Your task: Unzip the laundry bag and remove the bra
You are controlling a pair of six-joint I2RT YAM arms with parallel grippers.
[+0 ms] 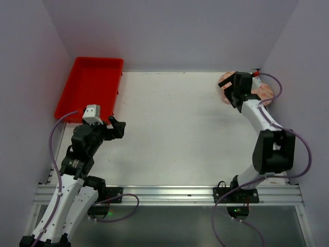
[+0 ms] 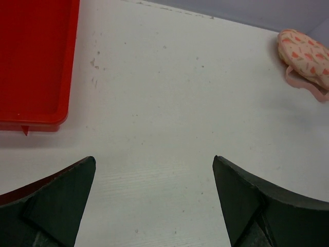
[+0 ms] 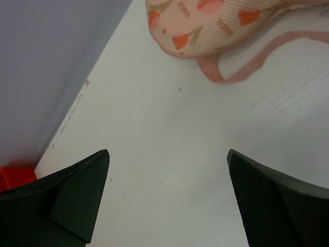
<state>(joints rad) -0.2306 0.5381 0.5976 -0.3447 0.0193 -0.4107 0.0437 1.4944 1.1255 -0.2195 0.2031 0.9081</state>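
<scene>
The laundry bag point(image 1: 266, 91), a cream-pink padded case with orange-red print, lies at the table's far right corner. My right arm partly covers it in the top view. In the right wrist view the laundry bag point(image 3: 205, 23) sits ahead of my fingers, its pink strap loop point(image 3: 247, 64) trailing on the table. My right gripper point(image 3: 168, 152) hovers open just short of it, with nothing between the jaws. My left gripper point(image 2: 154, 159) is open over bare table beside the red tray, far from the bag point(image 2: 304, 51). The bra is hidden.
A red plastic tray point(image 1: 90, 87) stands at the far left corner, and its near corner point(image 2: 31, 62) shows in the left wrist view. The back wall point(image 3: 51, 62) rises close beyond my right gripper point(image 1: 230, 91). White table point(image 1: 175, 123) lies between the arms.
</scene>
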